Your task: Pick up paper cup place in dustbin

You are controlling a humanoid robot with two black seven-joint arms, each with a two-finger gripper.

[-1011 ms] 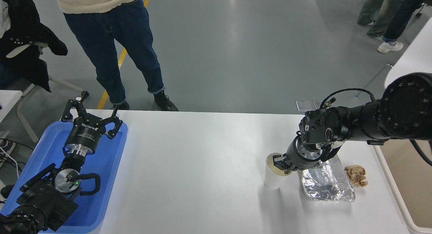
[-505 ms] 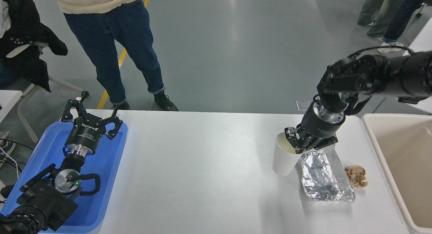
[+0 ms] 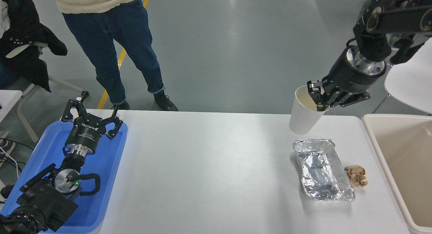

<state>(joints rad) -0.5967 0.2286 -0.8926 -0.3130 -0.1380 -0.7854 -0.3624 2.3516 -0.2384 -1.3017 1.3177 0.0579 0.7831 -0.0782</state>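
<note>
Since the frame a second ago, my right arm has risen from low beside the foil tray to high near the desk's far right edge, and the paper cup has gone up with it, clear of the desk surface.

Working across from the left: my left claw (image 3: 90, 116) is parked over the blue tray (image 3: 108, 159), fingers spread apart and holding nothing. Beyond that claw, at the far side of the desk (image 3: 202, 166), a person in jeans (image 3: 114, 48) stands on the grey floor.

Further right, my right claw (image 3: 319, 97) is clamped on the rim of the paper cup (image 3: 303, 114), one finger inside the mouth and one outside. The cup hangs tilted below and to the left of the claw, its cream inside showing, its base in the air over the desk's far edge.

Below the claw, on the desk, lies the crumpled foil tray (image 3: 322, 170), well apart from the cup. Just beside its right edge sits a small brown crumpled scrap (image 3: 356, 175).

Right of the claw and lower, the dustbin (image 3: 378, 143) stands against the desk's right end, its mouth open upward. The cup is not over it yet.
</note>
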